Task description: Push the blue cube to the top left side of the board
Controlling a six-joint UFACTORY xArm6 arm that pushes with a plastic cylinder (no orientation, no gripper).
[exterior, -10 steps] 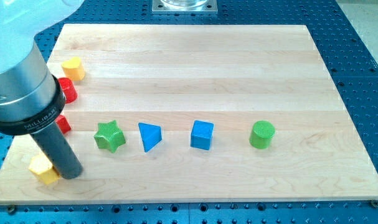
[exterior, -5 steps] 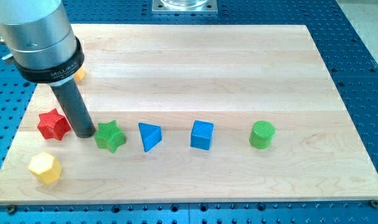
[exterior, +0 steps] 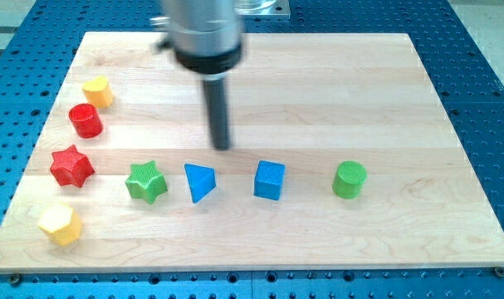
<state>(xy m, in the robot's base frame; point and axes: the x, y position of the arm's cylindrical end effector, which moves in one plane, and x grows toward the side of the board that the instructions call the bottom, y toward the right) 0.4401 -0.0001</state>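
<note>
The blue cube (exterior: 269, 179) sits on the wooden board (exterior: 318, 83), right of the middle and low in the view. My tip (exterior: 223, 147) is above and to the left of the cube, apart from it, and just above the blue triangular block (exterior: 199, 182). The tip touches no block.
A green star (exterior: 145, 181) lies left of the blue triangular block. A green cylinder (exterior: 349, 179) lies right of the cube. Along the left edge are a yellow heart-shaped block, a red cylinder (exterior: 86, 120), a red star (exterior: 71, 165) and a yellow hexagonal block (exterior: 59, 224).
My tip has swept from the lower left, past the red and green stars, up and right to a spot above the blue triangular block. No block has visibly moved in the last half second.
</note>
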